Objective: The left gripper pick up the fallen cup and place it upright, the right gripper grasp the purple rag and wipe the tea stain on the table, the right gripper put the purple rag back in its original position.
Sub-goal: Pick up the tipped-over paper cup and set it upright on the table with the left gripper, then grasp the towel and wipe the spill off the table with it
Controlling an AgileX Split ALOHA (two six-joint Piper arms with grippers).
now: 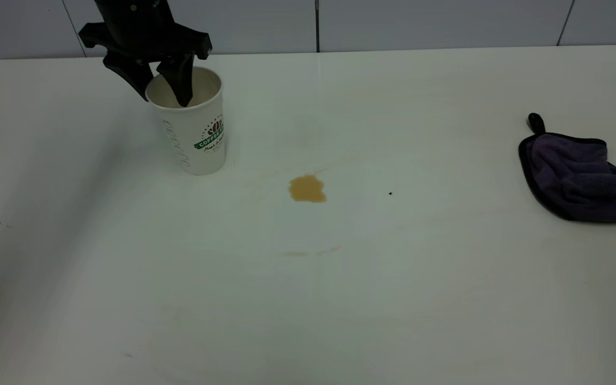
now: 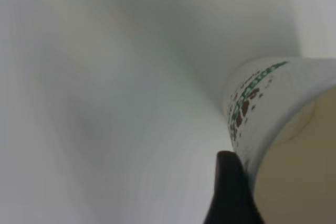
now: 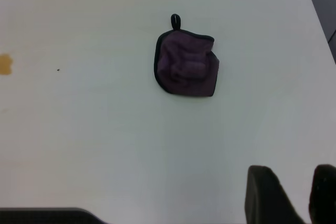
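The white textured paper cup with a green "COFFEE" banner logo [image 1: 193,128] stands upright in the upper left of the exterior frame, on the large plain white smooth table [image 1: 308,299]. The black left gripper [image 1: 161,80] reaches down onto the cup's rim from above: one black finger [image 1: 181,80] dips inside the cream interior, the other sits outside the wall on the cup's far-left side, so the rim lies between the two jaws. The jaws are spread wide, not pressing the wall. In the left wrist view a single black fingertip [image 2: 229,190] shows against the cup's outer wall, next to the green banner and brown bean marks.

The small light-brown tea stain [image 1: 307,189] lies near the centre of the exterior frame, lower right of the cup and well apart from it, with faint tan smears around it.

The small dark purple plush rag with black edging [image 1: 578,176] lies bunched at the right edge, its black loop toward the top. The right gripper [image 3: 294,195] shows only in its own wrist view, at the lower right, jaws apart, well clear of the rag [image 3: 186,66].
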